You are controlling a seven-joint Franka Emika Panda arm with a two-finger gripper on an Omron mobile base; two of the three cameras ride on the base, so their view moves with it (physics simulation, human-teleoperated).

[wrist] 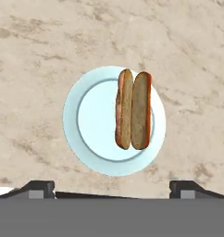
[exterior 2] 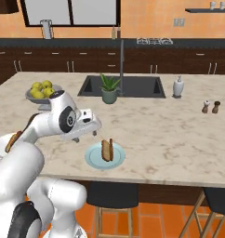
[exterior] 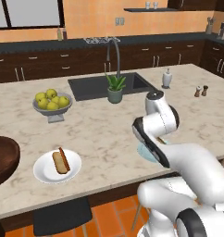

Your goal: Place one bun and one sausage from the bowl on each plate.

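The gripper [wrist: 112,187] hangs with its fingers spread wide and empty right above the pale blue plate [wrist: 86,139] at the middle of the hand view, where a bun [wrist: 140,111] and sausage [wrist: 124,109] lie side by side, long axes running top to bottom. At lower left of the left base view the white plate [exterior: 43,175] carries its own pair, and the wooden bowl [exterior: 3,159] is cut off at the left edge, its contents hidden, so by my reckoning nothing is left to fetch.

The worktop [exterior: 104,134] looks like polished beige marble with brown veins. The pale blue plate [wrist: 88,139] is smooth and glazed, the white plate [exterior: 42,173] likewise. The bowl [exterior: 3,159] is dark brown wood with a soft sheen. The bun [wrist: 140,111] has a matt, browned crust
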